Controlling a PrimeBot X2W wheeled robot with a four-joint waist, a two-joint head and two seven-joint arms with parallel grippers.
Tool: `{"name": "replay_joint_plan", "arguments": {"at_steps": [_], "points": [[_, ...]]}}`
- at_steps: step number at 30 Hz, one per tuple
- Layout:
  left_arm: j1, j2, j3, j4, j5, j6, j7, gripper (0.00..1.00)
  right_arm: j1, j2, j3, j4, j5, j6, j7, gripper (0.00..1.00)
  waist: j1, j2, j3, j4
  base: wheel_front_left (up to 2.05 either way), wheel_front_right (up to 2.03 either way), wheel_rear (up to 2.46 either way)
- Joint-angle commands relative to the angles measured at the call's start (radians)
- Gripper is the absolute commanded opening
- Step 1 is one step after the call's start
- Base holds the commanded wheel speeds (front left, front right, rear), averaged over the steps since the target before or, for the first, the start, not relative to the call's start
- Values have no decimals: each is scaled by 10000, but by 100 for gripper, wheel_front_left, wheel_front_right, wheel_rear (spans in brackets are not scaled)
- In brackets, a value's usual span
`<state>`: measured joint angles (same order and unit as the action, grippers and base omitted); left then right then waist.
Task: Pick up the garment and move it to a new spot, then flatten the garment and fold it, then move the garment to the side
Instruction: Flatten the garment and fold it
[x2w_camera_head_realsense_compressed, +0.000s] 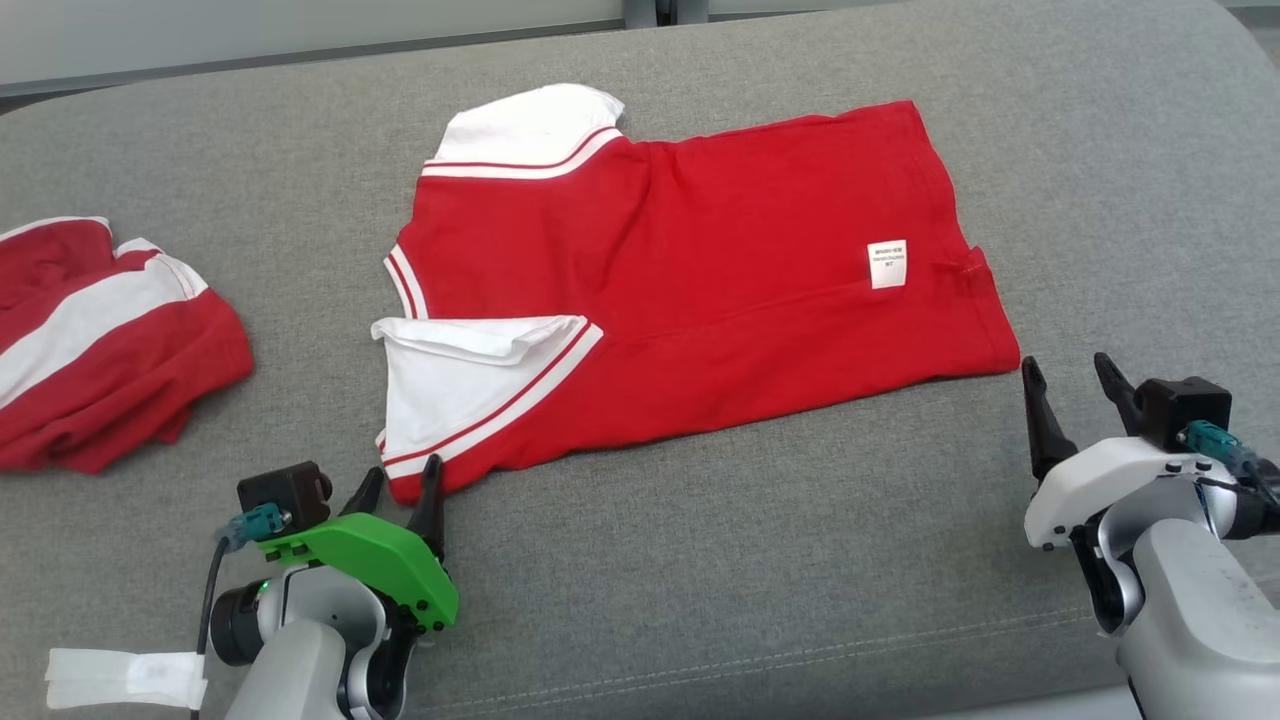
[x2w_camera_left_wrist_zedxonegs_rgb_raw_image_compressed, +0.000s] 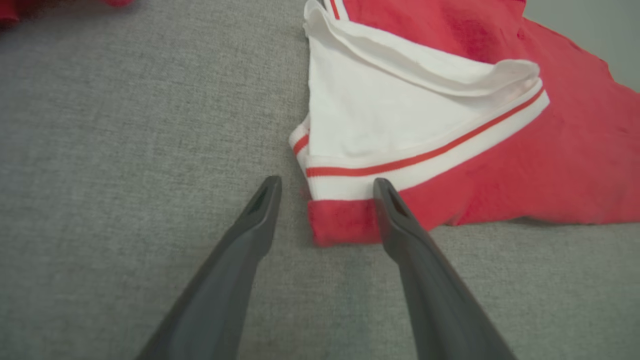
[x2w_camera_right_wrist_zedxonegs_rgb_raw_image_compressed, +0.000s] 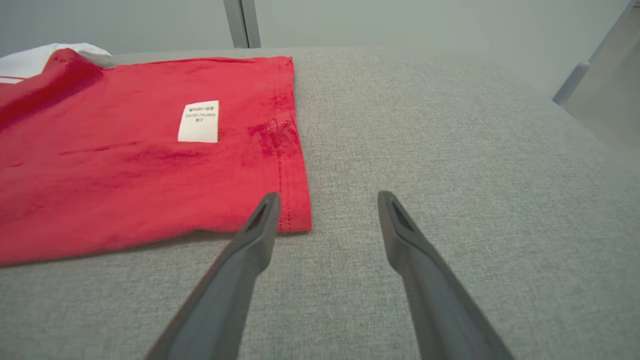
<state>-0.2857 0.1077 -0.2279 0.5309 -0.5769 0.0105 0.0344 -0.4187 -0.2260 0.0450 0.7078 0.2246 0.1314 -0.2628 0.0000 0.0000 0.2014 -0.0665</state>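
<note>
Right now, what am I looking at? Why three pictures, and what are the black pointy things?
This is a robot with two arms, each ending in a pincer with two dark fingers. One picture comes from a camera on its head, looking down. The other two come from cameras on its wrists, looking along the fingers. A red shirt with white sleeves lies spread on a grey cushion, and another red and white garment lies bunched farther left. The left pincer is by one near corner of the shirt, the right pincer by the other. Both are open and hold nothing.
</note>
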Motion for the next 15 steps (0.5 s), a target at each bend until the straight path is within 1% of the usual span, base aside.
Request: {"name": "replay_joint_plan", "arguments": {"at_steps": [1,2,4,6,9,15], "points": [[-108,33,-4,-18,-21,38,19,41,-131,44,83,134,175,-15,-34,100,0,0,-11,-23,0,0,0],[-75,29,-30,-52,-35,8,27,0,-219,114,151,293,378,-15,-34,100,0,0,-22,-37,0,0,0],[28,41,-87,-116,-30,-16,44,0,-426,265,300,710,942,-15,-19,100,0,0,-44,-51,0,0,0],[113,50,-144,-195,-14,-40,34,0,-680,447,458,1149,1868,-15,257,100,0,0,-60,-41,0,0,0],[127,76,-242,-382,83,-68,-56,0,-1044,270,834,1547,2931,-15,489,100,0,0,-21,90,0,0,0],[136,142,-356,-643,170,-87,-214,0,-1584,-83,1525,2278,4084,-13,577,100,0,0,65,331,0,0,0]]}}
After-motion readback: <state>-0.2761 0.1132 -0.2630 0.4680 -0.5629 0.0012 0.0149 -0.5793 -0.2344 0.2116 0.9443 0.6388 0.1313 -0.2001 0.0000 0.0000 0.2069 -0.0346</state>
